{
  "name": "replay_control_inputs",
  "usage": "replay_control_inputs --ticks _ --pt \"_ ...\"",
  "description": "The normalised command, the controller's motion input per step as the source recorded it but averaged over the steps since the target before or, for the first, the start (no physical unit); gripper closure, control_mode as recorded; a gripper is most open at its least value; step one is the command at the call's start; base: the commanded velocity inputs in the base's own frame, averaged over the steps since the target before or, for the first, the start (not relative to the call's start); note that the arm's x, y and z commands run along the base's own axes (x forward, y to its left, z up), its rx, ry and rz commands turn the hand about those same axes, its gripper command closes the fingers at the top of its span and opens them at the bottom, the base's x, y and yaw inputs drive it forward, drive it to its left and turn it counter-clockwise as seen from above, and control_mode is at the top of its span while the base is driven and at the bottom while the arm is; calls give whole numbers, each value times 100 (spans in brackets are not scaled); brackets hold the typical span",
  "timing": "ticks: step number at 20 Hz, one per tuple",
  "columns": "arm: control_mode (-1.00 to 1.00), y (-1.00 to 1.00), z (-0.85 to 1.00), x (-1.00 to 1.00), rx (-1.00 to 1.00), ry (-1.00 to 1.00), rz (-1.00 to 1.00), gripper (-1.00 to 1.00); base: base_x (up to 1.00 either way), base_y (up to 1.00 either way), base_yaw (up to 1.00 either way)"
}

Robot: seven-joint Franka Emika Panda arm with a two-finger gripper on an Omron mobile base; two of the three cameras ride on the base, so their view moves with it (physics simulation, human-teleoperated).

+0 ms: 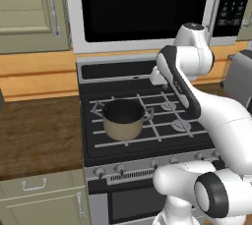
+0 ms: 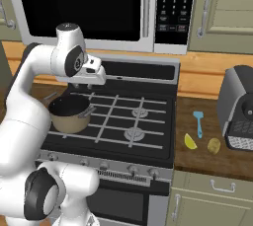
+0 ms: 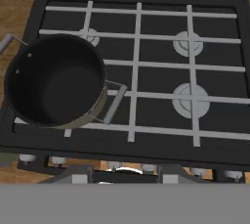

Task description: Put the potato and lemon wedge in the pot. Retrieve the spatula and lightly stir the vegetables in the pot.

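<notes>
The pot (image 3: 53, 78) stands on the stove's front left burner, its dark inside bare, and it is also in both base views (image 1: 123, 119) (image 2: 69, 113). My gripper (image 3: 122, 176) hangs above the stove, up and right of the pot, open with nothing between its fingers; the hand (image 2: 91, 73) is high above the stove's front part. On the wooden counter right of the stove lie the light-blue spatula (image 2: 198, 123), the lemon wedge (image 2: 190, 141) and the potato (image 2: 214, 145), far from the gripper.
A dark grey appliance (image 2: 239, 109) stands on the counter just right of the spatula and potato. A microwave (image 2: 89, 3) hangs over the stove (image 3: 161, 76). Wooden counter (image 1: 39, 135) lies left of the stove.
</notes>
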Motion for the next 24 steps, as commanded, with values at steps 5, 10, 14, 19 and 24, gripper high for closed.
replay_control_inputs --ticks 5,10,14,19,24 --pt "-100 -21 -2 -19 0 0 -2 -100 0 0 0" --pt "-100 -89 -1 -12 0 0 -5 -100 0 0 0" --pt "-100 -100 -7 0 0 2 -6 -100 0 0 0" --pt "-100 -87 -28 0 0 8 -5 -100 0 0 0" --pt "-100 -81 -49 9 0 11 -4 -100 0 0 0"
